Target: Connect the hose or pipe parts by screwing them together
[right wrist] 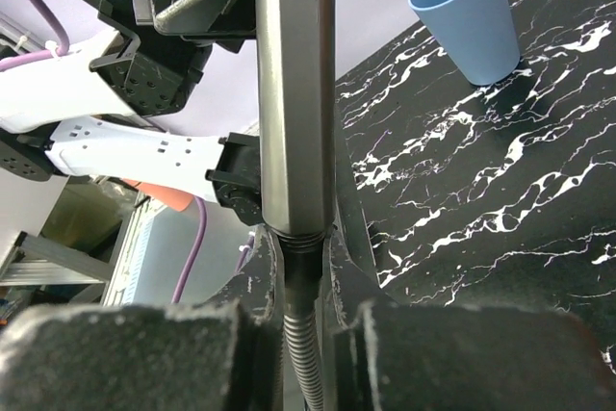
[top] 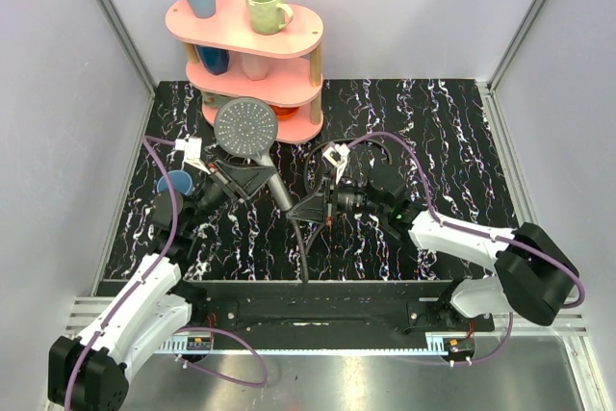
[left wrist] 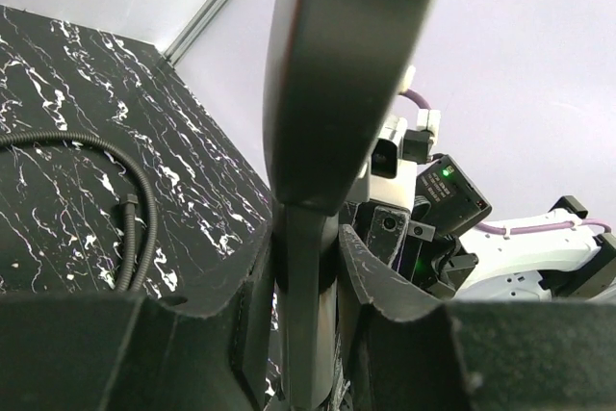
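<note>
left gripper (left wrist: 303, 286) fills the bottom of its wrist view, fingers clamped on the handle (left wrist: 337, 74) of the shower head (top: 246, 126), round face at the far-left end. the handle's long axis slants from there down toward the near right, and its threaded end lands right in the right gripper (right wrist: 300, 295), which is closed on the end of the hose (right wrist: 303, 358). hose end and handle look lined up on one axis and touching, with a sliver of thread showing, so i'd guess it's not fully seated. right arm's the one at the joint, so any twist has to go around that axis. rest of the hose trails toward the near side.
</note>
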Available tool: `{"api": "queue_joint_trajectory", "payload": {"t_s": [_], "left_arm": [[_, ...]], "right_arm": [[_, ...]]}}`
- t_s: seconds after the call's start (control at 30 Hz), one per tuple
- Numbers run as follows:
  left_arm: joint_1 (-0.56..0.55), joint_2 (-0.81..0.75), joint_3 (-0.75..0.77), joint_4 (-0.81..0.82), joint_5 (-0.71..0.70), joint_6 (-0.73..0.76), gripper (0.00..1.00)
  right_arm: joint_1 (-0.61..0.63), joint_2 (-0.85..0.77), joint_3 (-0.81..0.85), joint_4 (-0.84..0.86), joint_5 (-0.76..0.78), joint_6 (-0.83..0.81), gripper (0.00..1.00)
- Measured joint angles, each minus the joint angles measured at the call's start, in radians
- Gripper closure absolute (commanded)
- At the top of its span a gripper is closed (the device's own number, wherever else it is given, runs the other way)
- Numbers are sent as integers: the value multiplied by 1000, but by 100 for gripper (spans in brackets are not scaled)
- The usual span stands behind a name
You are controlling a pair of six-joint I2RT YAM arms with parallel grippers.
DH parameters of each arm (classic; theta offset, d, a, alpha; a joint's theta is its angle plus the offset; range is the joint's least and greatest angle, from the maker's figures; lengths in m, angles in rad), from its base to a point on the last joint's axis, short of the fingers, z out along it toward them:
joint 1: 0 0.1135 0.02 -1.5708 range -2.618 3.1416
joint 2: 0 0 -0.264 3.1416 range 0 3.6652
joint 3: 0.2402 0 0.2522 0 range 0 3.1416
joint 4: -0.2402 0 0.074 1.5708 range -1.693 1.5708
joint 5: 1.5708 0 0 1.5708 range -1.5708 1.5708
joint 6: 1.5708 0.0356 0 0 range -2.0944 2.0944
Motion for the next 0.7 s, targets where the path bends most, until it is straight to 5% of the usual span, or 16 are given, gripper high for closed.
{"api": "queue_joint_trajectory", "payload": {"t_s": [0.7], "left_arm": [[0, 73, -71, 437, 100, -186, 100]], "right_arm": [[-38, 136, 0, 430, -271, 277, 100]]}}
